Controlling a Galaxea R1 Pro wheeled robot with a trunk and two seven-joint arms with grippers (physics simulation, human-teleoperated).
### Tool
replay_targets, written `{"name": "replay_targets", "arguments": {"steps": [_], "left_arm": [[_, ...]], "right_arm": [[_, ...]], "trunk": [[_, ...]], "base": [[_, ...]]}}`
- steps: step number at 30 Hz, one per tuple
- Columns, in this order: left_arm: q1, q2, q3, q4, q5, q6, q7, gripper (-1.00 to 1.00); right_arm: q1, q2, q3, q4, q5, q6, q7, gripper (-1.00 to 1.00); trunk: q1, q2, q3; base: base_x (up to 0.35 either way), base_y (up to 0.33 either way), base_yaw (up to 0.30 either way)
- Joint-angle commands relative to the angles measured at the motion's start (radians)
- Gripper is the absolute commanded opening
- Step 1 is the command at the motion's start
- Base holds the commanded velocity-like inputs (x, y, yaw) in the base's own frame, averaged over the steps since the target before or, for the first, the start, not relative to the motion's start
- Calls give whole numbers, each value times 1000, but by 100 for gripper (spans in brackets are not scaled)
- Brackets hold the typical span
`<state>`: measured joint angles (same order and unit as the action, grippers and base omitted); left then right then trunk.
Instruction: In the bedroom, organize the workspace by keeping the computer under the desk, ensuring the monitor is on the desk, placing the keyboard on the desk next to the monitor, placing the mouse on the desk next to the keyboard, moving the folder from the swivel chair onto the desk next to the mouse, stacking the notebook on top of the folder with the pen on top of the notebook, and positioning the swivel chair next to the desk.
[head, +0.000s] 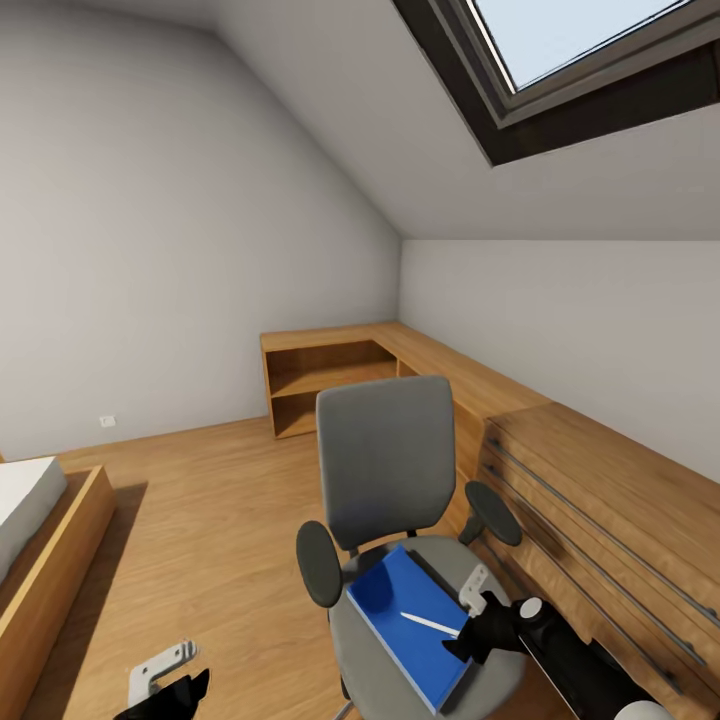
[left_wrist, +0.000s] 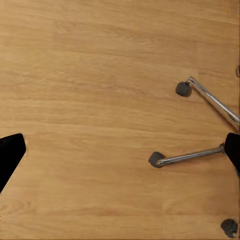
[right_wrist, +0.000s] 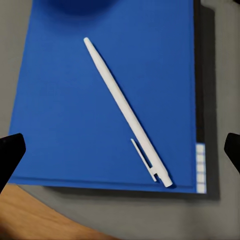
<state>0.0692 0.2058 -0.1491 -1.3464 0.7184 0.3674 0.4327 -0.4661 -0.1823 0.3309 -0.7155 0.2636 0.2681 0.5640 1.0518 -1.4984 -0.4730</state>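
The bedroom has sloped grey walls, a dark-framed skylight (head: 590, 80) overhead and a light wood floor (head: 210, 520); a low light-wood cabinet (head: 420, 365) runs along the far wall and turns the corner, and the edge of a bed (head: 35, 540) with a wooden frame shows at the left. The swivel chair (head: 385, 470) stands in front of the cabinet, grey seat and back, black armrests. On its seat lies the folder (head: 400, 615), bright blue and flat, with the pen (head: 430, 624), thin and white with a clip at one end, lying slantwise on top of it. In the right wrist view a dark strip with a pale edge peeks from under the folder's side; what it is I cannot tell. The right gripper (head: 478, 612) hovers just over the folder's near corner, directly above the pen, its jaws spread wide and holding nothing. The left gripper (head: 165, 682) hangs low, well apart from the chair seat, also spread wide, with bare floor below it and the chair's chrome legs (left_wrist: 192, 156) and castors off to one side.
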Motion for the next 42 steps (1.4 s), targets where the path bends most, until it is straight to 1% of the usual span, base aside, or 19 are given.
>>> {"name": "replay_targets", "arguments": {"steps": [1,2,3,7,8,9,10,15,17,22,38,42], "left_arm": [[0,1,11,-3,10,1,9,100],[0,1,23,-4,10,1,8,100],[0,0,45,-6,10,1,8,100],[0,-3,73,-7,10,1,8,100],[0,-4,80,-7,8,2,9,100],[0,-5,84,-7,7,2,10,100],[0,-6,89,-7,5,2,9,100],[0,-6,92,-7,3,2,10,100],[0,-6,91,-7,3,2,10,100],[0,-6,89,-7,4,2,10,100],[0,-12,85,-5,4,2,11,100],[0,-12,85,-5,5,2,11,100]], "right_arm": [[0,0,2,-2,8,3,4,100],[0,1,3,-2,8,3,4,100],[0,3,6,-2,9,4,4,100],[0,8,24,-2,9,5,3,100],[0,10,37,-2,9,7,3,100],[0,10,51,-2,9,8,2,100],[0,11,81,-2,9,11,1,100],[0,12,110,-2,9,13,1,100],[0,12,115,-2,9,14,1,100],[0,12,121,-3,8,14,1,100],[0,12,123,-4,10,13,0,100],[0,12,122,-4,10,13,-1,100]], "trunk": [[0,-1,-1],[0,-1,-1],[0,-1,-1],[0,-1,-1],[0,-1,-1],[0,-1,-1],[0,-1,-1],[0,-1,-1],[0,-1,-1],[19,-36,-17],[81,-148,-67],[81,-148,-67]], "base": [[7,0,0],[5,0,0],[3,0,0],[2,0,0],[0,0,0],[0,0,0],[0,0,0],[0,0,0],[0,0,0],[0,0,0],[0,0,0],[0,0,0]]}}
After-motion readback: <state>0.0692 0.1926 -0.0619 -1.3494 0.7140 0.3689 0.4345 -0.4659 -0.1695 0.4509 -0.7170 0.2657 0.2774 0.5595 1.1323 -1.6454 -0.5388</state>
